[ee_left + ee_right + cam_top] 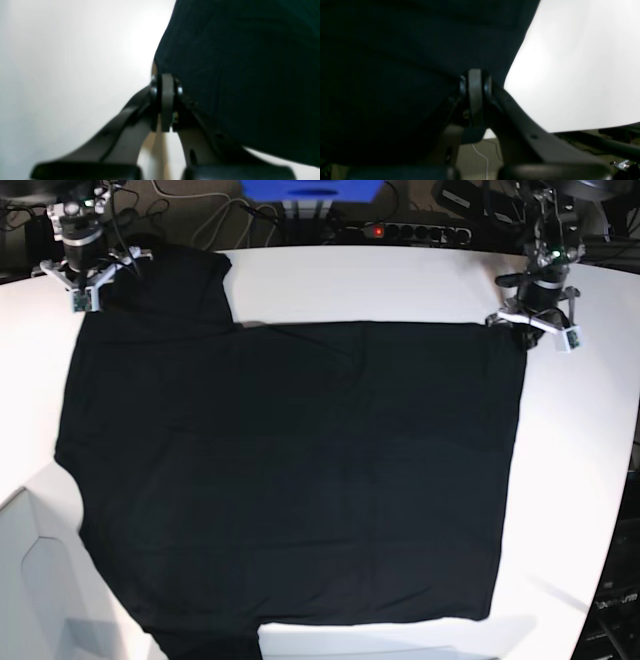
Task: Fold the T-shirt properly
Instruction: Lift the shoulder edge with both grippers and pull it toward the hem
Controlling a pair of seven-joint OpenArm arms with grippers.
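Two grippers hold our attention, one at each far corner of the black T-shirt [290,480], which lies spread nearly flat over most of the white table [400,280]. The garment runs from the table's far edge down to its near edge, where the cloth reaches the rim, and one sleeve points toward the far corner on the base view's left.

Our left gripper [166,100] sits at the shirt's far corner near the table's far edge on the base view's right. In its wrist view the jaws stand pressed together, with the dark cloth's edge lying right against them; we judge that a thin fold of hem is pinched there, though the blur keeps us from seeing cloth between the pads.

Our right gripper [475,97] is at the sleeve end by the opposite far corner. Its jaws are likewise drawn tight together, with black cloth filling the view around and behind them, but we read it as shut on nothing above the sleeve edge.

We judge that both corners are to be taken so the far edge can be lifted evenly and carried toward the near edge in one fold. No fold is made yet. Uneven lifting could skew the crease or drag the shirt off the near rim.
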